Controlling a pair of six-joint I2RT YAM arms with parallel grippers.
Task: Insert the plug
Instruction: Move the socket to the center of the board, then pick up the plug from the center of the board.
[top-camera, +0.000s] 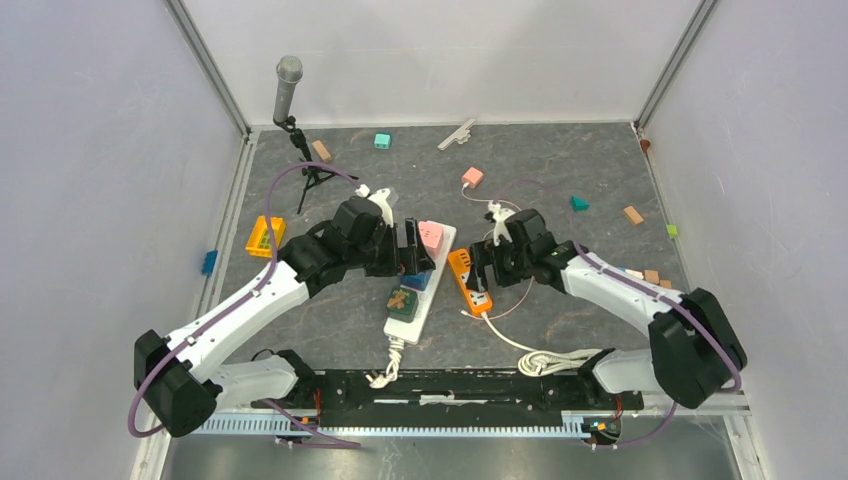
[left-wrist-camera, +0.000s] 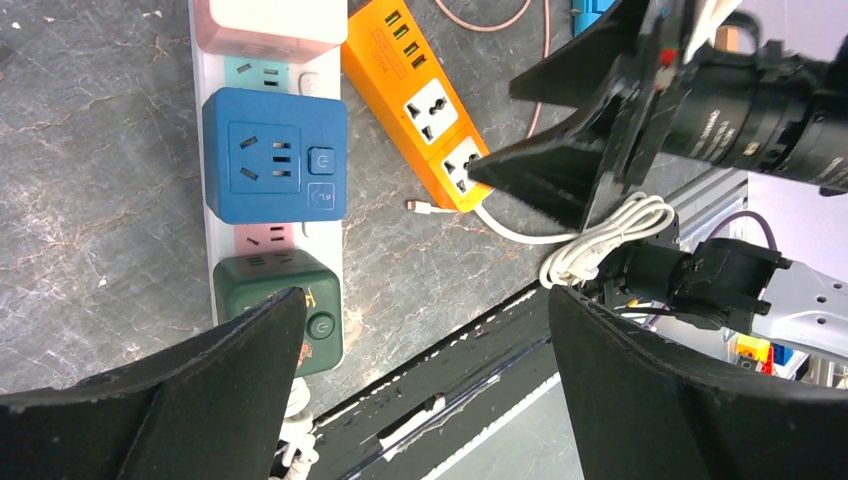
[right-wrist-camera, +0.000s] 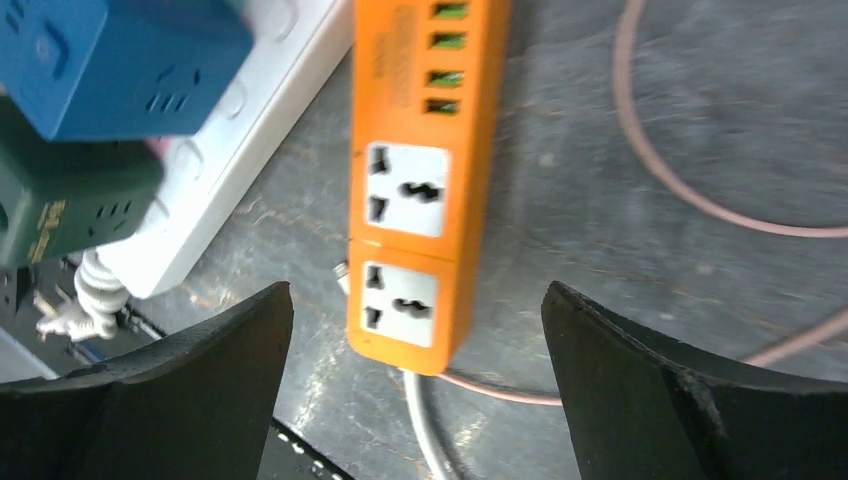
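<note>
Only the view from above shows the pink plug (top-camera: 472, 178). It lies alone on the grey table (top-camera: 560, 160) in the upper middle of the frame, small and square, well apart from both arms. The right wrist view catches only a thin pink cord (right-wrist-camera: 680, 190) curving at the right; I cannot tell if it belongs to the plug. That view shows the orange power strip (right-wrist-camera: 410, 200) with two sockets and four green ports, between the wide-open fingers of the right claw (right-wrist-camera: 415, 295), which holds nothing. The left claw (left-wrist-camera: 425, 300) is also fully spread and empty, beside the white power strip (top-camera: 407, 330) with its blue cube (left-wrist-camera: 275, 155). One finger partly covers the green cube (left-wrist-camera: 280, 275). The upper left of the right wrist view is blurred.
</note>
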